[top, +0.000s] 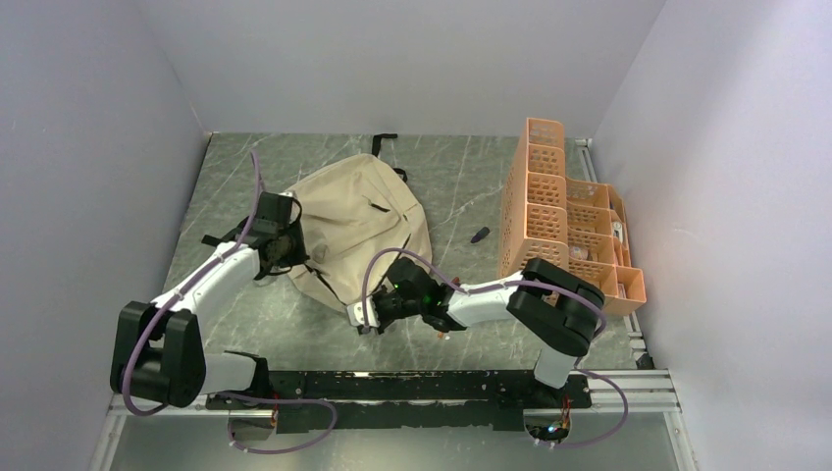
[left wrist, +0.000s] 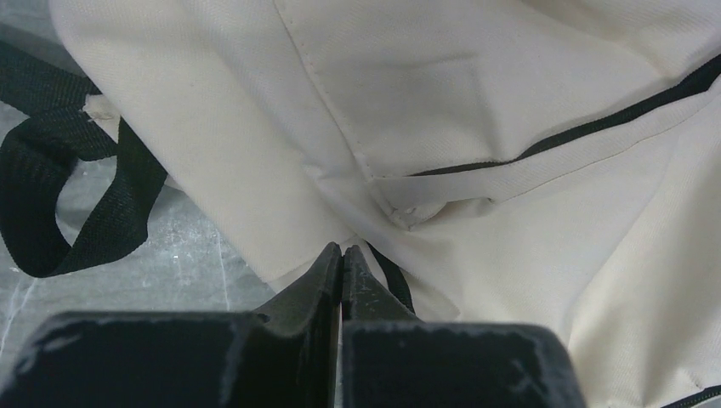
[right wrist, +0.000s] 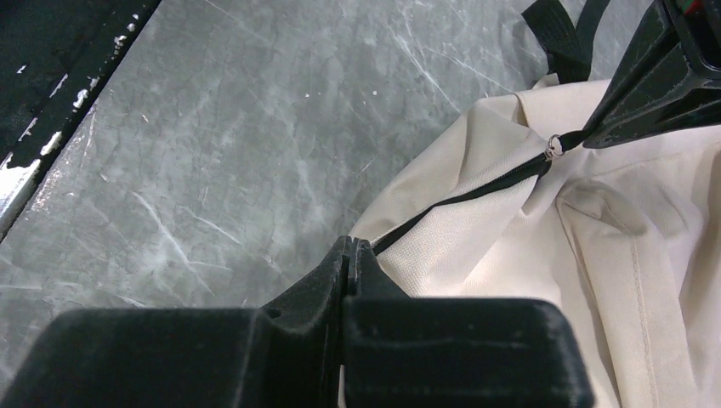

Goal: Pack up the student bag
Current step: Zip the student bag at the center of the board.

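Jaws, left and right, pinch the student bag (top: 358, 211).

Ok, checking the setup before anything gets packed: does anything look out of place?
A small dark object lies loose on the grey marbled table, between the beige fabric backpack and the orange perforated plastic organizer, touching neither. It is too small to identify. Nothing else stands out.

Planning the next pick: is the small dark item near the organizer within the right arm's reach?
Probably yes: the small dark item lies on bare table, but the right gripper is shut on the student bag.
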`<move>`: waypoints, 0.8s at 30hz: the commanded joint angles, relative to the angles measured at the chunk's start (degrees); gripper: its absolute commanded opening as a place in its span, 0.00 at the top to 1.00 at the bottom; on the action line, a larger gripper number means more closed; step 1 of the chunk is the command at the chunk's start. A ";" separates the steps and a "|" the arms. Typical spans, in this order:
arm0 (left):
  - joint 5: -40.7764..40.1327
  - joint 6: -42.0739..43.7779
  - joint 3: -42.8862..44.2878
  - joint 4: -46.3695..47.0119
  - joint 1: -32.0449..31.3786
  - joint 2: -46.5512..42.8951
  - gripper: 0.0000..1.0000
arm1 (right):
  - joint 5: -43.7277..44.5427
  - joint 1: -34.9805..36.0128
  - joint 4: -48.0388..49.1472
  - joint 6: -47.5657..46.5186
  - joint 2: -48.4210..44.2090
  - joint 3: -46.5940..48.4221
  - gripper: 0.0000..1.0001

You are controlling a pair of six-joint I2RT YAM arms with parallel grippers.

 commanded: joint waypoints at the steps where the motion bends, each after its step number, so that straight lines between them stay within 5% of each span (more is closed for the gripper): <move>1: -5.61 3.57 2.28 10.30 2.60 -0.19 0.95 | -3.26 0.30 -10.02 0.79 -0.75 -2.57 1.00; 13: -5.88 -1.94 8.30 12.69 5.33 9.68 0.95 | -6.29 0.38 -21.27 -8.49 -4.81 -2.67 1.00; 20: 1.61 -1.34 6.04 14.79 5.01 6.07 0.95 | -5.93 0.40 -15.27 -3.55 -8.45 -2.88 1.00; 24: 6.05 -1.52 2.84 12.12 3.30 0.04 0.95 | -4.05 0.39 -11.25 1.92 -9.76 0.55 0.85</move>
